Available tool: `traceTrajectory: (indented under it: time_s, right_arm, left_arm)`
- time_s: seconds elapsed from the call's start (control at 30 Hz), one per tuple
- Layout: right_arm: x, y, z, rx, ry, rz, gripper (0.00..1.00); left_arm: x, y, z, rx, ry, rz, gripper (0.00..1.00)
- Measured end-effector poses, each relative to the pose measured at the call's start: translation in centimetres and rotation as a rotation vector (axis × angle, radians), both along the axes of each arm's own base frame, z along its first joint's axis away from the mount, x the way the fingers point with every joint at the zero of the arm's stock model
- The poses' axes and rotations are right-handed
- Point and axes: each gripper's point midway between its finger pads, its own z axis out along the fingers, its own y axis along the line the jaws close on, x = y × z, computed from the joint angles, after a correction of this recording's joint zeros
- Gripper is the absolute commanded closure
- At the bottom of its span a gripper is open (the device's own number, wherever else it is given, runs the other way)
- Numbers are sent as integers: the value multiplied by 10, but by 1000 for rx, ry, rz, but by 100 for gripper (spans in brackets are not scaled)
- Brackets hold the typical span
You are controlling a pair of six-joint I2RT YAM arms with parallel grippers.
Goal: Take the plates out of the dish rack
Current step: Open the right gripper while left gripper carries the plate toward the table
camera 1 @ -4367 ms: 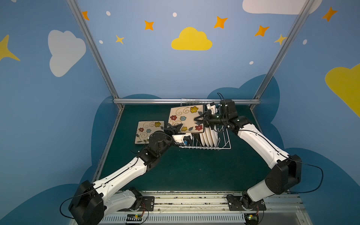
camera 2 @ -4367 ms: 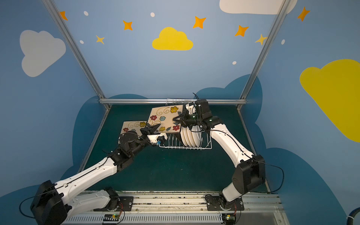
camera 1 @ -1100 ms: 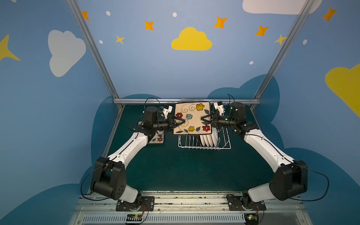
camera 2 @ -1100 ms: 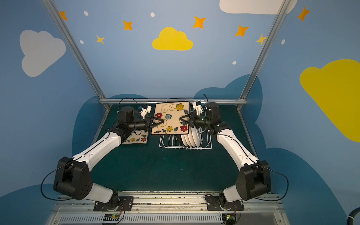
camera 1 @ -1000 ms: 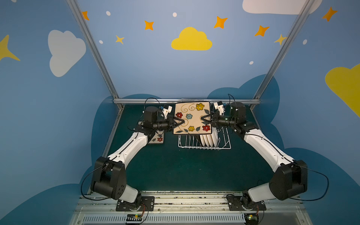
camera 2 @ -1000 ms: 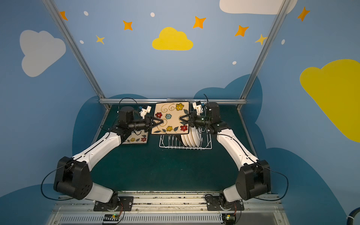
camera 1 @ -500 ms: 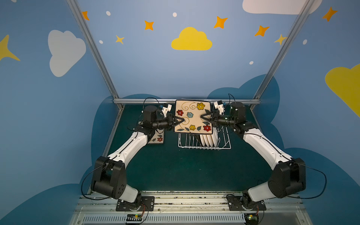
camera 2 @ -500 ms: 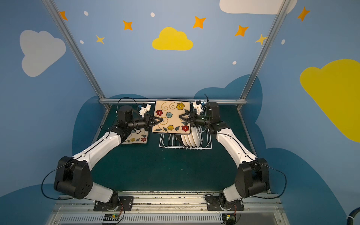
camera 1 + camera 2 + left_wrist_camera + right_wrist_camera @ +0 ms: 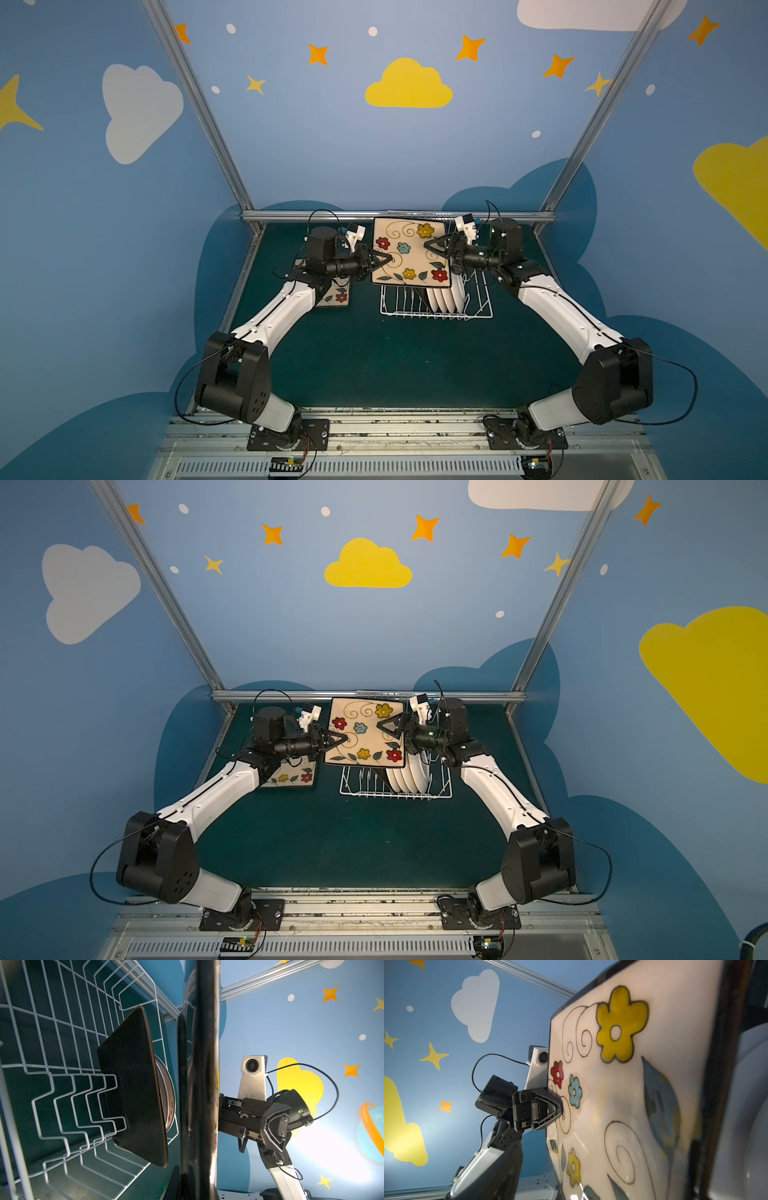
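A square cream plate (image 9: 409, 251) (image 9: 365, 732) with coloured flowers stands upright in the air above the white wire dish rack (image 9: 395, 305) (image 9: 357, 787). My left gripper (image 9: 390, 258) (image 9: 345, 738) is shut on its left edge. My right gripper (image 9: 426, 246) (image 9: 379, 726) is open astride the right edge, its near finger (image 9: 276, 1126) standing off the plate's face. In the rack stand a black-backed square plate (image 9: 133, 1088) and round white plates (image 9: 446, 297) (image 9: 409, 777). Another flowered plate (image 9: 334, 297) (image 9: 291, 776) lies flat left of the rack, partly under my left arm.
A metal frame bar (image 9: 316, 215) runs along the back edge just behind the rack and the lifted plate. Blue walls close in both sides. Dark green table (image 9: 395, 361) stretches in front of the rack, between the two arms.
My right gripper has opened off the plate's right edge. The left gripper stays shut on the left edge, and the plate has hardly moved.
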Motion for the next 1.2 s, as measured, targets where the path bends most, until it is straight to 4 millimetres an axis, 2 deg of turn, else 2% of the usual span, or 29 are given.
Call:
traceTrajectory:
  time_s: [0.2, 0.33, 0.5, 0.6, 0.73, 0.83, 1.0, 1.2]
  right_arm:
    - [-6, -7, 6, -44, -59, -17, 10]
    - [-12, -14, 17, -96, -149, -32, 10]
    - [-28, -20, 42, -181, -327, -50, 10]
    - [-39, -21, 49, -236, -417, -48, 10]
    - [-49, -19, 47, -314, -502, -33, 10]
    - [-53, -14, 42, -362, -545, -15, 10]
    - [-57, -6, 36, -429, -610, 6, 10]
    - [-66, 7, 30, -494, -688, 38, 10]
  left_arm:
    - [0, 17, 3, 17, 4, 30, 97]
    - [5, 34, 9, 53, 1, 60, 97]
    - [12, 64, 26, 117, -37, 109, 97]
    - [14, 87, 40, 152, -77, 142, 97]
    - [14, 116, 57, 203, -132, 175, 97]
    - [13, 134, 62, 235, -163, 189, 97]
    - [9, 158, 57, 318, -172, 199, 97]
    - [8, 188, 34, 499, -149, 210, 97]
